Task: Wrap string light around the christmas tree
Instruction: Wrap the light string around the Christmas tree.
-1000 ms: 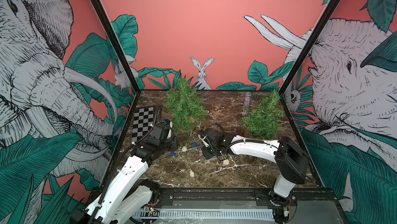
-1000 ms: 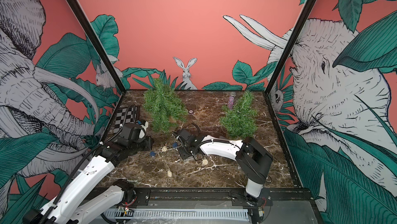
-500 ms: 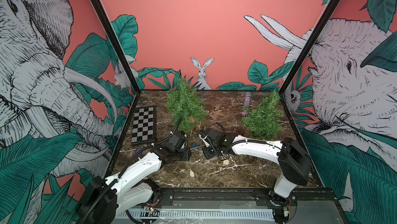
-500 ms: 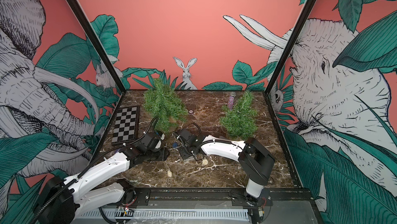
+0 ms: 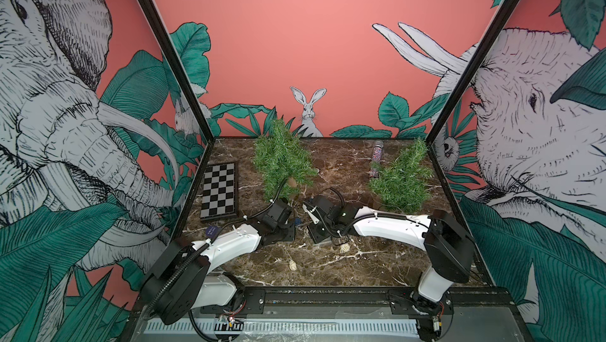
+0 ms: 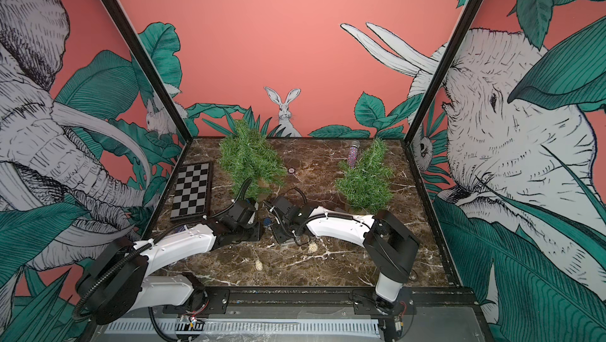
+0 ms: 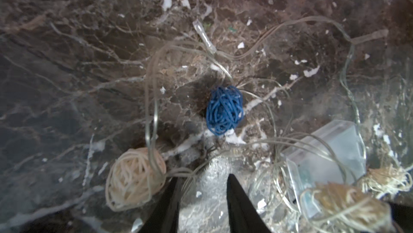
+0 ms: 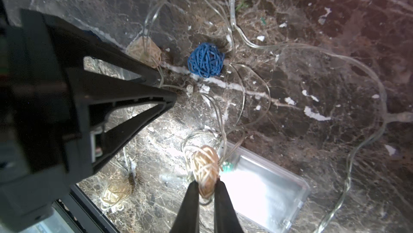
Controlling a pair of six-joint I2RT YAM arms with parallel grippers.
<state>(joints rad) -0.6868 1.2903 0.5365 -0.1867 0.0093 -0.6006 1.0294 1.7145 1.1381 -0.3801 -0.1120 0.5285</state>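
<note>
The brown marble-pattern tabletop (image 5: pixel 328 268) carries two green artificial Christmas trees. One tree (image 5: pixel 282 163) stands beside the black-and-white checkerboard (image 5: pixel 219 189). The other tree (image 5: pixel 400 183) stands well apart, on the right arm's side.

The clear-wire string light (image 7: pixel 204 36) lies in loose loops on the tabletop, near the base of the tree by the checkerboard and between the two grippers. Its clear plastic battery box (image 8: pixel 268 187) lies flat.

The left gripper (image 7: pixel 203 177) is released: its jaws stand apart over bare marble, with a cream wicker ball (image 7: pixel 134 178) just beside one finger. The blue wicker ball (image 7: pixel 224 110) lies ahead of it.

The right gripper (image 8: pixel 206 182) is clenched on a second cream wicker ball (image 8: pixel 205 164) of the string.
</note>
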